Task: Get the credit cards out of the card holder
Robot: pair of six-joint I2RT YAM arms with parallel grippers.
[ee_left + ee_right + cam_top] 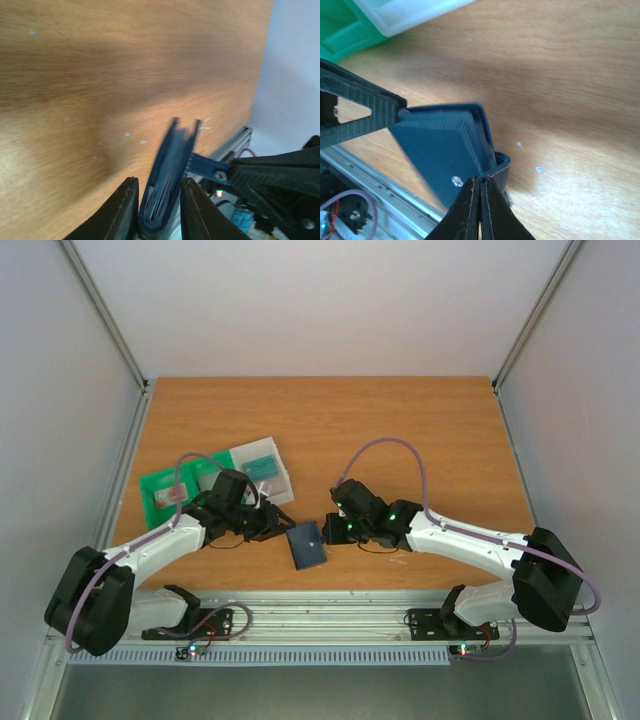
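The dark navy card holder is held between both grippers near the table's front edge. In the left wrist view it stands edge-on between my left gripper's fingers, which are slightly open around its folded end. Pale edges of the credit cards show inside its pockets. My right gripper is shut on the holder's closing strap, beside a snap stud. The strap also shows in the left wrist view. In the top view the left gripper is at the holder's left and the right gripper at its right.
A green plastic bin and a white plastic bin stand behind the left arm; something teal lies in the white one. Both show at the top left of the right wrist view, the green one and the white one. A metal rail runs along the near edge.
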